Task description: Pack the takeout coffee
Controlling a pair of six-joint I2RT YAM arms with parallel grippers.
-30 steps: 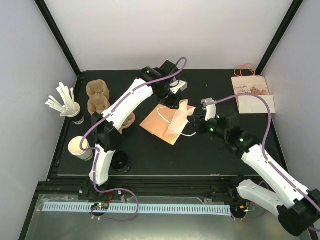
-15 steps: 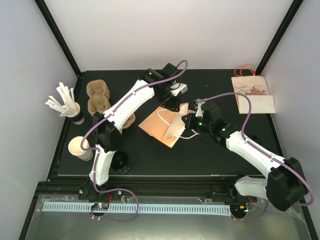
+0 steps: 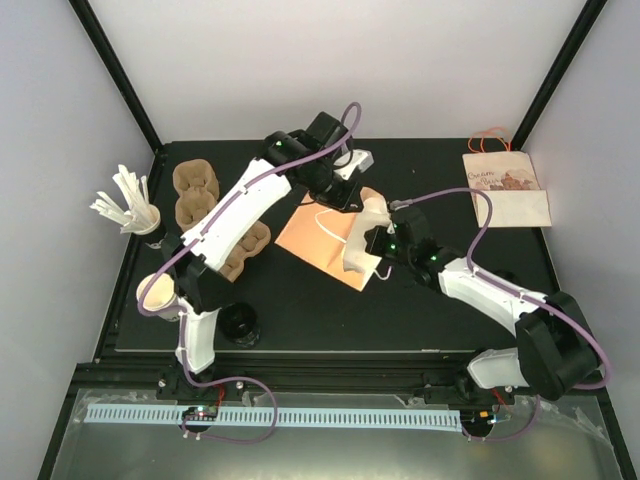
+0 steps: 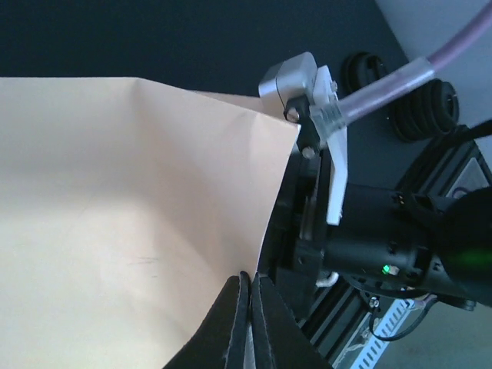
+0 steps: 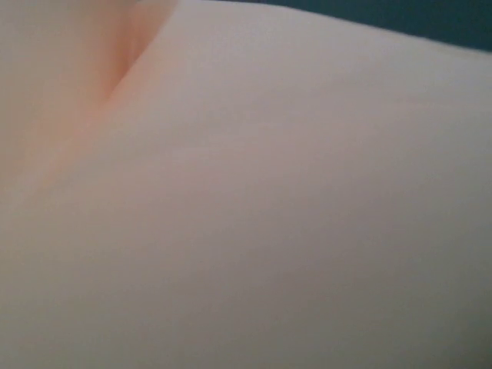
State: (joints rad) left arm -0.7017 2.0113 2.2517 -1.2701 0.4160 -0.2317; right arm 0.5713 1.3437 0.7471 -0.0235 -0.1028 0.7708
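- Black worktop with pale walls behind carries the tan paper bag in the middle of the top view, partly flat, with its right wall lifted.
- Left claw is pinched tight on the bag's upper edge. The left wrist view shows the paper between its closed fingers.
- Right claw is closed too, seemingly on the raised wall right of centre. Its own camera sees mostly paper.
- I judge the bag to be light, thin and floppy. It creases easily and may tear under a hard pull.
- The best hold is the mouth rim, on opposite walls, pulled gently apart.
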